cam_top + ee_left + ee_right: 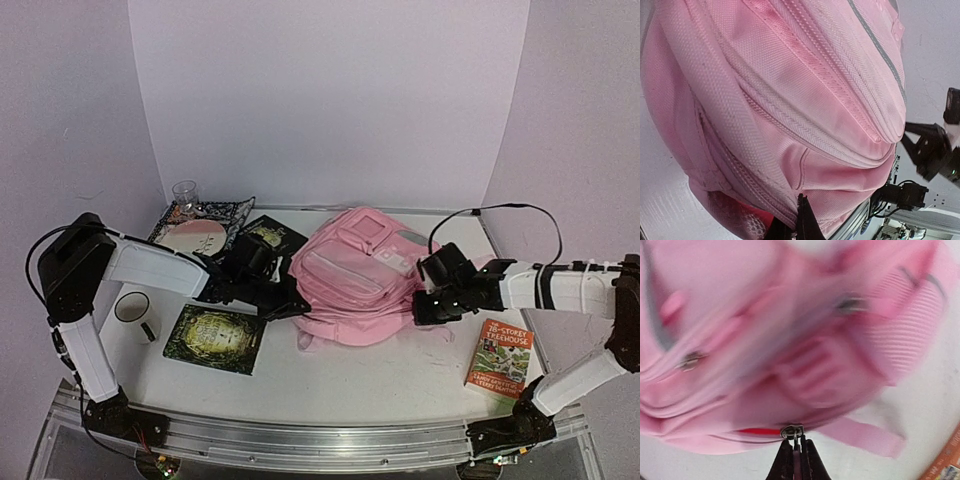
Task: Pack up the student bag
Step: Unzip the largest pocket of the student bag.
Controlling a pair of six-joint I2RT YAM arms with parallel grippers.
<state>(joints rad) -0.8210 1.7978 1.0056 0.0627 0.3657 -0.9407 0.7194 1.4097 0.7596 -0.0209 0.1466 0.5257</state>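
Observation:
The student bag, a big soft pale-pink backpack, lies mid-table with its zipped pockets facing up. My left gripper is at the bag's lower left edge. In the left wrist view its black fingers are shut, tips pinched into a fold of the bag's pink fabric. My right gripper is at the bag's right side. The right wrist view is blurred, but that gripper is shut on a pink zipper pull, with the metal slider just past the tips and a red gap beside it.
A green book lies near the left arm and a dark book sits behind it. There is a mug, a glass and a patterned tray with a plate at far left. An orange paperback lies front right.

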